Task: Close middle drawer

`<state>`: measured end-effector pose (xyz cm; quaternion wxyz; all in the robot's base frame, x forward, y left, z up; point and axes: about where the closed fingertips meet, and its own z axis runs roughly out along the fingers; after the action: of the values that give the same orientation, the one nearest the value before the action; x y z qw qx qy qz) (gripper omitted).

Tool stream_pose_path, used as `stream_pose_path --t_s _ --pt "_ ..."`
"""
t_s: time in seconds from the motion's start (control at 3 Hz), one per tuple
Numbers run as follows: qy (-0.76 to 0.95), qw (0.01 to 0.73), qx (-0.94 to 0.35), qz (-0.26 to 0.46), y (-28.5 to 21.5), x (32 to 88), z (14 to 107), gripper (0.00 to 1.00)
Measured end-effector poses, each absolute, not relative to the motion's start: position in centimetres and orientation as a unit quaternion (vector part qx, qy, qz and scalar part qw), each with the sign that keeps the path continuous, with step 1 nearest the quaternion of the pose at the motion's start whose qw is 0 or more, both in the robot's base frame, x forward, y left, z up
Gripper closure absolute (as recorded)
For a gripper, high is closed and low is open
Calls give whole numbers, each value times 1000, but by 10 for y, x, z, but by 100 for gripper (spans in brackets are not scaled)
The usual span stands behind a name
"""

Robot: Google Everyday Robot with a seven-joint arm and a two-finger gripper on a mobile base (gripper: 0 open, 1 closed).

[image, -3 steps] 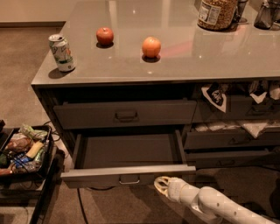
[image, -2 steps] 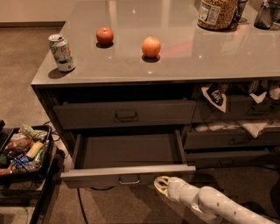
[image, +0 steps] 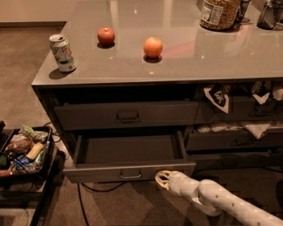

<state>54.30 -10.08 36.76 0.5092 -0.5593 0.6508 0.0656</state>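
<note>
While your gripper (image: 162,179) sits shut, low at the near right, just under the right end of the middle drawer's (image: 95,173) front, you cannot tell whether it touches the wood. Its pale arm (image: 221,204) runs off toward the near right corner. That drawer is pulled well out toward you, its long box showing dark inside, and its handle (image: 131,175) lies just left of the gripper. Above it, the top drawer (image: 88,117) is pushed in flush under the counter (image: 185,66). To the right you see narrower drawers (image: 230,140) partly out, with packets (image: 216,97) hanging over their edges. On the counter, an orange (image: 153,47) stands near the middle, an apple (image: 106,36) farther back and left, a can (image: 62,53) upright at the left edge, and a jar (image: 217,13) at the far right. Left of the cabinet, down at floor level, a black tray (image: 47,164) holds mixed snacks, and a cable (image: 95,189) trails across the floor beneath the open drawer.
</note>
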Motion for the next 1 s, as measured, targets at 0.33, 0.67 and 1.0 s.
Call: stream_pose_path --t_s 0.33,0.67,1.0 --pt "642 511 -567 61 -100 575 363 100" --pt "637 514 -572 61 -100 596 359 100" --pt "630 513 -579 60 -98 614 356 100"
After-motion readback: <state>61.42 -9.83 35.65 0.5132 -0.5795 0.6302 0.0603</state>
